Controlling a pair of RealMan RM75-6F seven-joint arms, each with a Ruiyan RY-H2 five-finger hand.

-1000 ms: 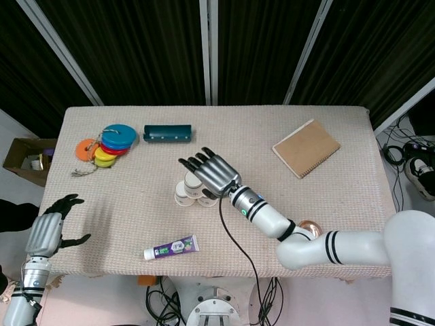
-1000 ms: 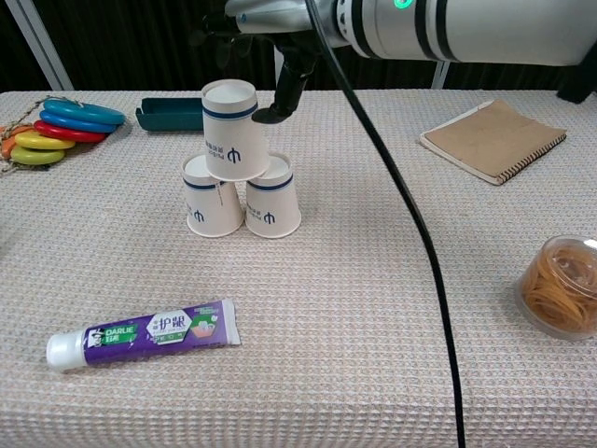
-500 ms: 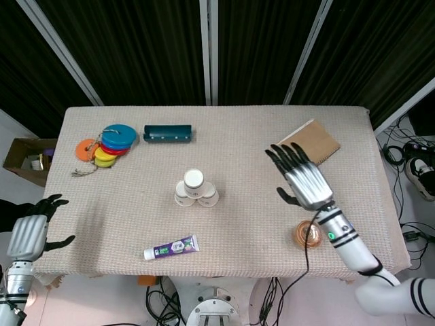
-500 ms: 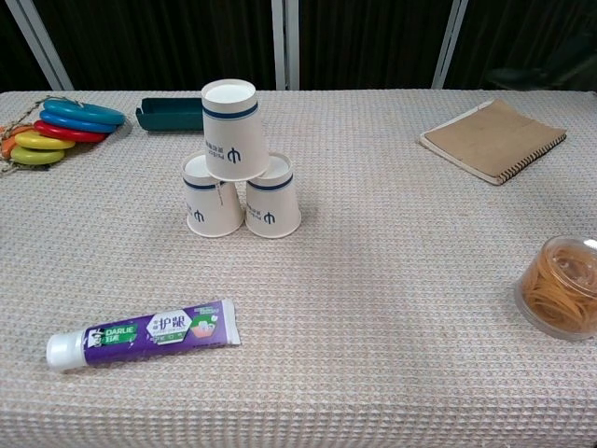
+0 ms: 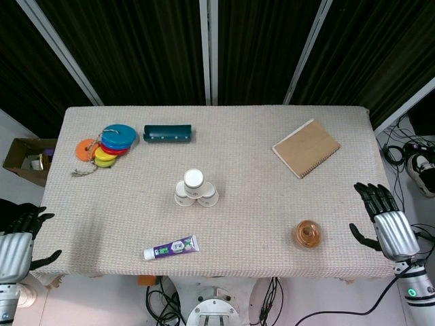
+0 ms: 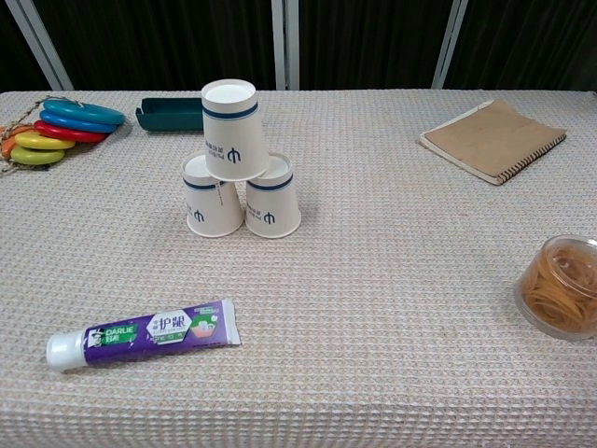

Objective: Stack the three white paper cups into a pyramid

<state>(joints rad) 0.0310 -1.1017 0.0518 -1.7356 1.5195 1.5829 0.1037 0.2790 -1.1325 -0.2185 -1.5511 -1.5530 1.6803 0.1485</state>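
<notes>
Three white paper cups with blue bands stand upside down near the table's middle. The left cup (image 6: 213, 196) and the right cup (image 6: 272, 196) stand side by side, and the top cup (image 6: 233, 129) rests across both. From the head view the stack (image 5: 195, 188) sits at the centre. My right hand (image 5: 385, 226) is off the table's right front corner, fingers spread, holding nothing. My left hand (image 5: 17, 239) is off the left front corner, also empty with fingers apart. Neither hand shows in the chest view.
A purple toothpaste tube (image 6: 145, 334) lies in front of the cups. A clear tub of rubber bands (image 6: 562, 299) sits front right, a brown notebook (image 6: 492, 138) back right. A teal tray (image 6: 172, 113) and coloured discs (image 6: 56, 129) lie back left.
My right hand has drawn back from the cup stack, across the table to beyond its right front corner. My left hand has slid further off the left edge. The cups have not moved.
</notes>
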